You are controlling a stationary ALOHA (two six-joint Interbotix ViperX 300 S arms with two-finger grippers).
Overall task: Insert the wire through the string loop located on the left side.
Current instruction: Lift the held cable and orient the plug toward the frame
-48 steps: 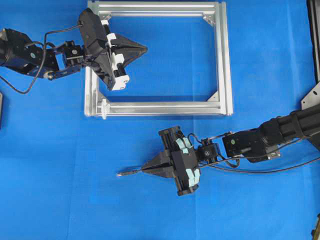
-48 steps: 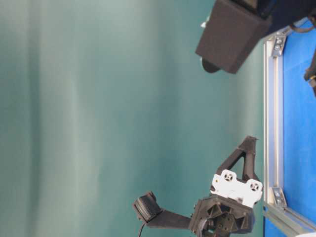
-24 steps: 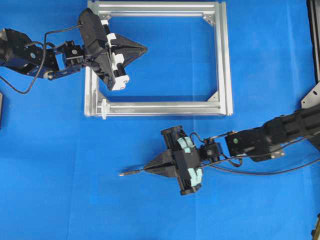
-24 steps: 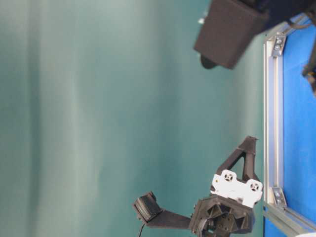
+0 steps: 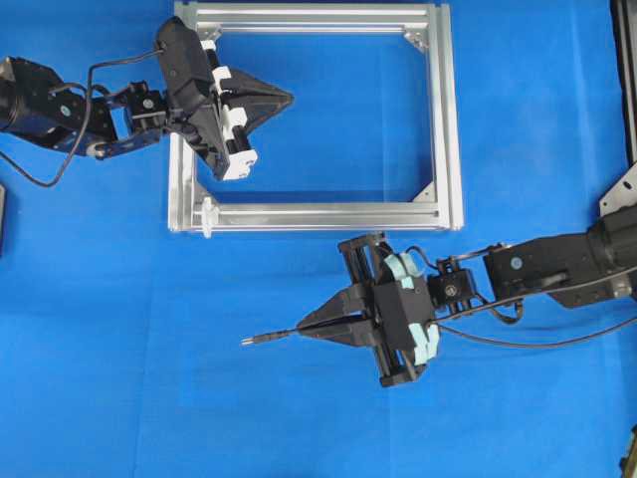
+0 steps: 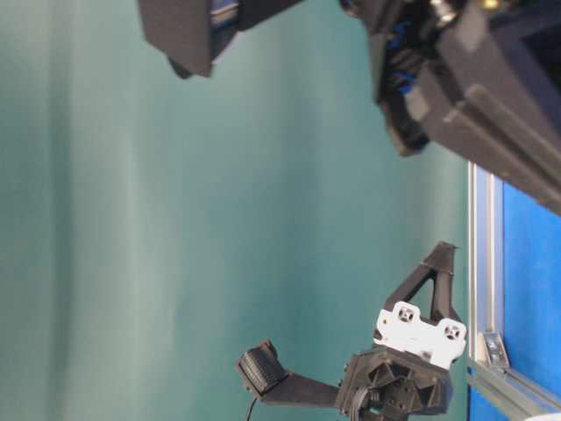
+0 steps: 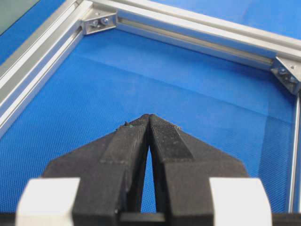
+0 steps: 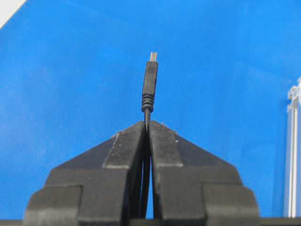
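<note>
The wire's plug tip [image 5: 261,339] sticks out to the left of my right gripper [image 5: 299,332], which is shut on the thin black wire [image 8: 150,84] just behind the plug. It hovers over the blue cloth below the silver frame's bottom bar. The string loop [image 5: 208,215] is a tiny white shape at the frame's bottom left corner, up and left of the plug. My left gripper [image 5: 289,98] is shut on nothing and points right over the frame's upper left part. Its fingertips [image 7: 149,116] meet above bare cloth.
The square aluminium frame [image 5: 443,119] lies flat on the blue cloth. Black and silver hardware [image 5: 622,189] sits at the right edge. The right arm's own cable [image 5: 537,342] trails to the right. In the table-level view the left gripper [image 6: 443,254] stands beside the frame bar [image 6: 485,263].
My right gripper has shifted right and slightly toward the frame, carrying the wire along. It now fills the top of the table-level view. The left arm has stayed still.
</note>
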